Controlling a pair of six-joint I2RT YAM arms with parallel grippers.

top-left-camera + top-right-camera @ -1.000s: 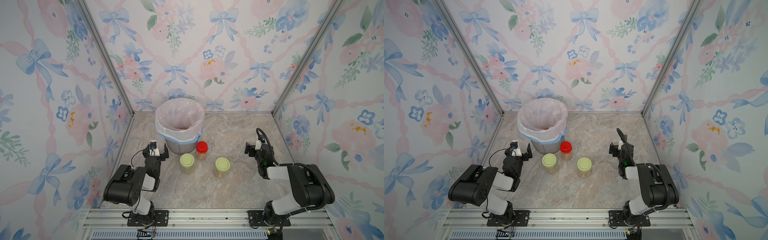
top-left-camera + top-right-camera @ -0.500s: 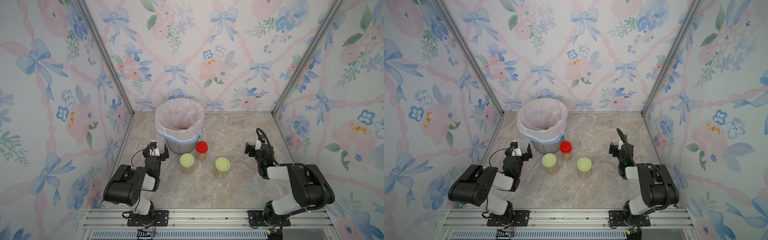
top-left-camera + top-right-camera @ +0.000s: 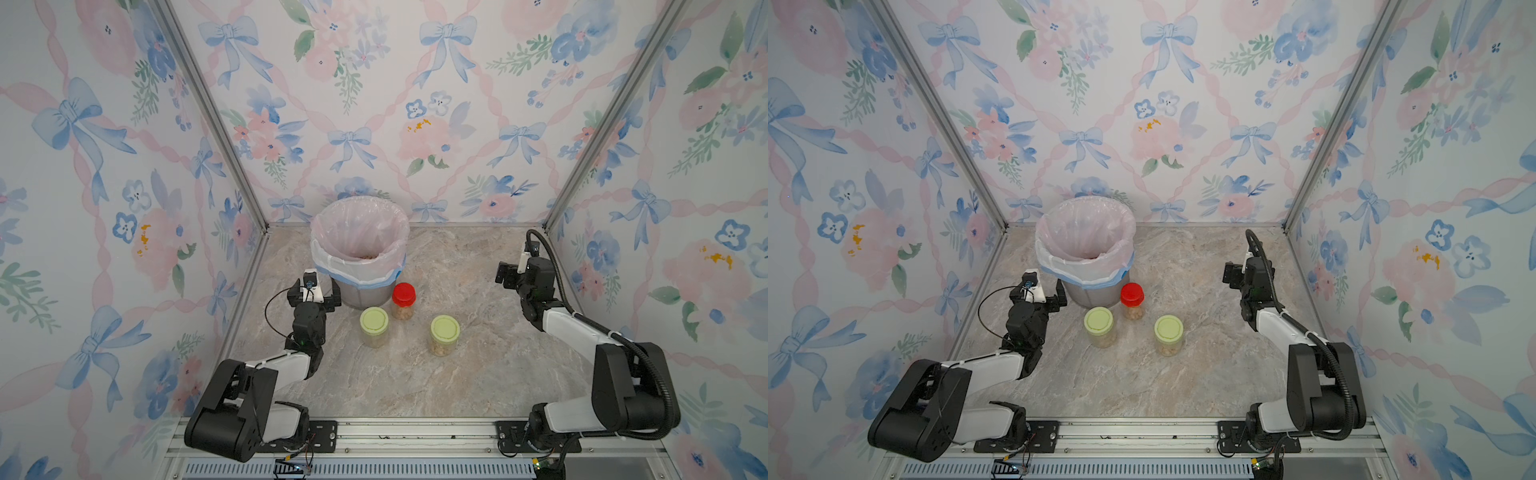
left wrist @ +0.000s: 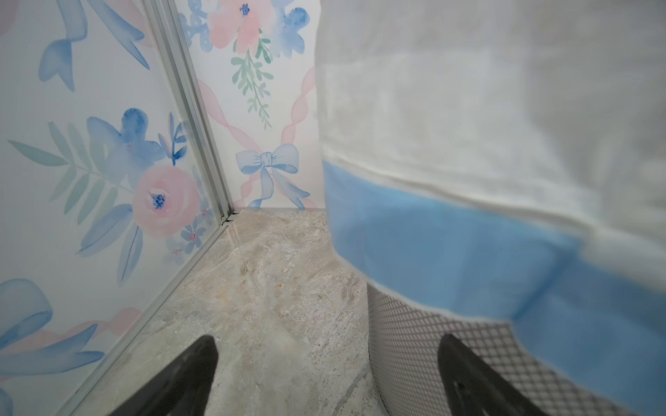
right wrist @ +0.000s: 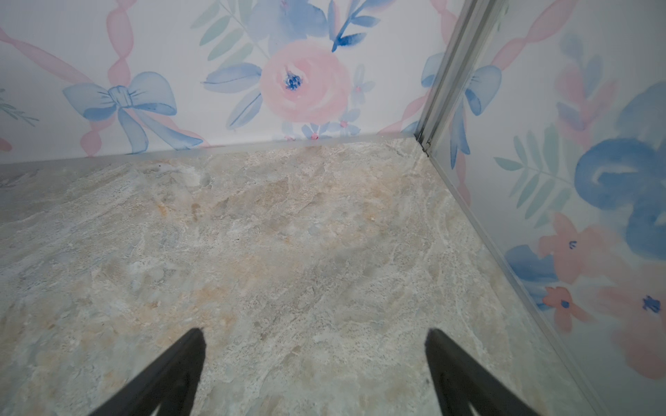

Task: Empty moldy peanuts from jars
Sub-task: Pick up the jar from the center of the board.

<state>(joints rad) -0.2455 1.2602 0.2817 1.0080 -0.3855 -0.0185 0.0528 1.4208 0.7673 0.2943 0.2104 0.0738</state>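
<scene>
Three clear jars stand upright and capped in front of the bin in both top views: a red-lidded jar (image 3: 404, 296) (image 3: 1132, 296), a green-lidded jar (image 3: 374, 323) (image 3: 1099, 323) and a second green-lidded jar (image 3: 444, 329) (image 3: 1168, 329). Tan peanuts (image 3: 441, 348) (image 3: 1168, 349) show through the glass. My left gripper (image 3: 314, 294) (image 3: 1038, 295) (image 4: 328, 342) is open and empty, low beside the bin, left of the jars. My right gripper (image 3: 517, 273) (image 3: 1244, 273) (image 5: 315, 333) is open and empty over bare floor, far right of the jars.
A grey mesh bin (image 3: 365, 296) (image 3: 1096, 297) (image 4: 414, 360) lined with a pale bag with a blue band stands at the back left, close to one left finger; a few tan bits lie inside it. Flowered walls enclose the marble floor (image 5: 288, 234) on three sides.
</scene>
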